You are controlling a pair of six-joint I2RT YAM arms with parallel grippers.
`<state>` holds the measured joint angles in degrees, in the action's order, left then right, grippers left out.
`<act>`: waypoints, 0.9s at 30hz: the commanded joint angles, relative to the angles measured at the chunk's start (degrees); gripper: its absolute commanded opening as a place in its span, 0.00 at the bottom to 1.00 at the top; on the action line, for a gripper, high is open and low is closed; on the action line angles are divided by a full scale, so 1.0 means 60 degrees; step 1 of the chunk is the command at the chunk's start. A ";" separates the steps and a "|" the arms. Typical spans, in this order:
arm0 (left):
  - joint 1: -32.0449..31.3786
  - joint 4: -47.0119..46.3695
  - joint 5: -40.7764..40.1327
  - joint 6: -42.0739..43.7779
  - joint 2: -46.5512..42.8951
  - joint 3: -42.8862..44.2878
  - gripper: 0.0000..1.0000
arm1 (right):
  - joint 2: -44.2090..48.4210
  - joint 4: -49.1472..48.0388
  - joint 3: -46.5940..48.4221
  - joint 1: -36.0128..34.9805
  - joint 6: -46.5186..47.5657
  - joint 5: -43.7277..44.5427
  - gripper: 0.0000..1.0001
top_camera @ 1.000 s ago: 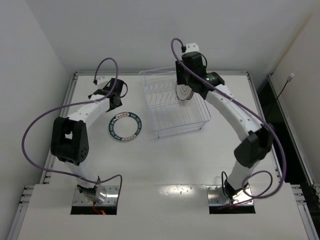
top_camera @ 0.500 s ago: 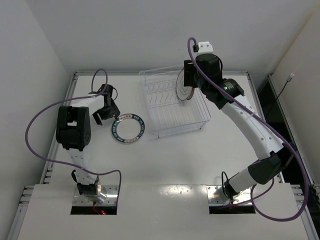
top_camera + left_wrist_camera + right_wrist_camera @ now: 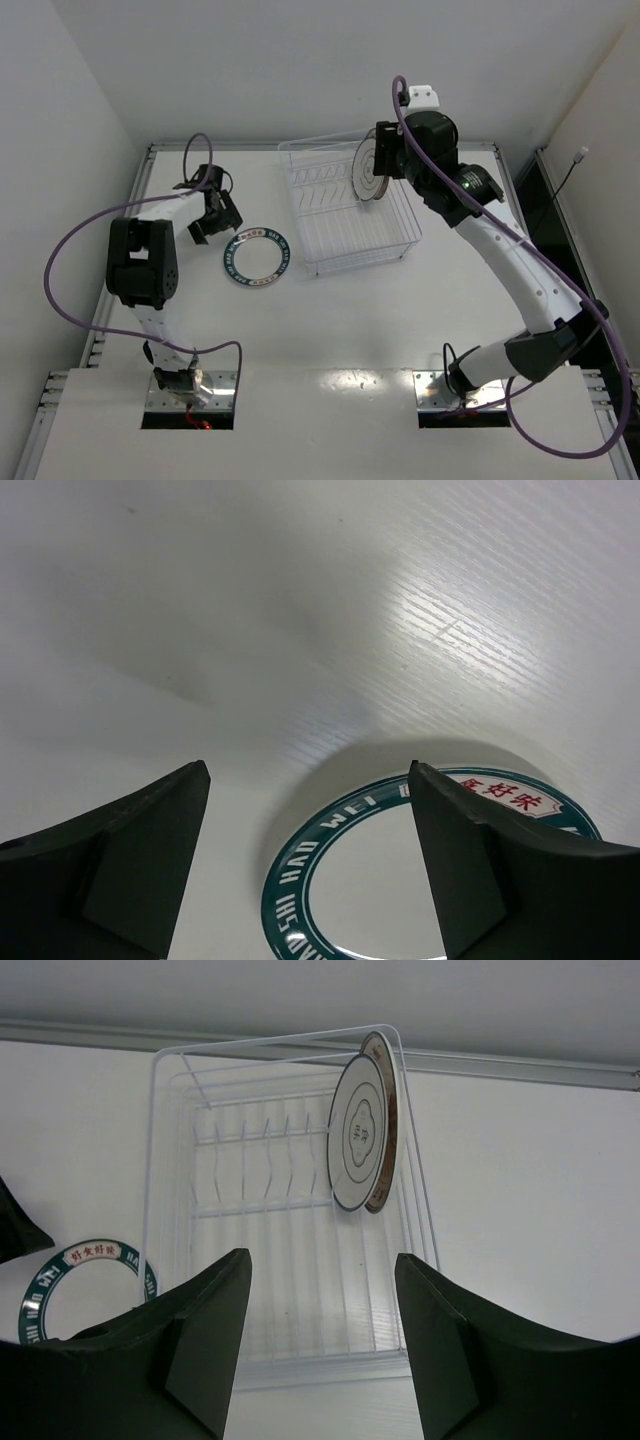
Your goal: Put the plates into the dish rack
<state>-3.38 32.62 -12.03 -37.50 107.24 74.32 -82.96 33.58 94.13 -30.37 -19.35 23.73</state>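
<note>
A white table [image 3: 330, 330] is carrying everything here. Nearest, left of its centre, the teal-rimmed plate [image 3: 254, 256] is lying flat, white in the middle, with white lettering and a red-lettered patch on its dark teal band. Just beyond it, toward the left edge, the left gripper [image 3: 308, 780] is hovering with its jaws spread wide and gripping nothing; in the left wrist view the plate's far rim is showing between the two fingers.

Farther back, right of centre and reaching toward the far edge, the dish rack [image 3: 340, 230] is sitting with its rows of upright prongs. At its far right corner a plate with a central motif [image 3: 355, 1135] is standing on edge against the right wall. A brownish rim is showing behind it; whether that is a second plate, I cannot tell. The right gripper [image 3: 320, 1258] is hanging released above the rack, apart from the plate.
</note>
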 commanded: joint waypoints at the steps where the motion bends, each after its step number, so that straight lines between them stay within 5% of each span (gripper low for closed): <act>1: 0.0021 -0.0062 -0.0644 0.0025 -0.0879 -0.0140 0.78 | 0.0364 -0.0045 -0.0102 -0.0007 -0.0158 -0.0131 0.57; 12: 0.0021 -0.1408 0.1343 0.0844 -0.2654 -0.2147 0.79 | 0.1068 -0.0133 -0.0659 -0.0007 -0.0246 -0.0496 0.57; 27: 0.0021 -0.0676 0.2284 0.1210 -0.0415 -0.1533 0.69 | 0.1595 -0.0045 -0.0732 0.0081 -0.0246 -0.0497 0.60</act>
<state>-3.38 28.23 -0.12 -31.05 102.96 62.94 -74.85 34.81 89.69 -30.13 -20.01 20.73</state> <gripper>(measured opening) 0.693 0.600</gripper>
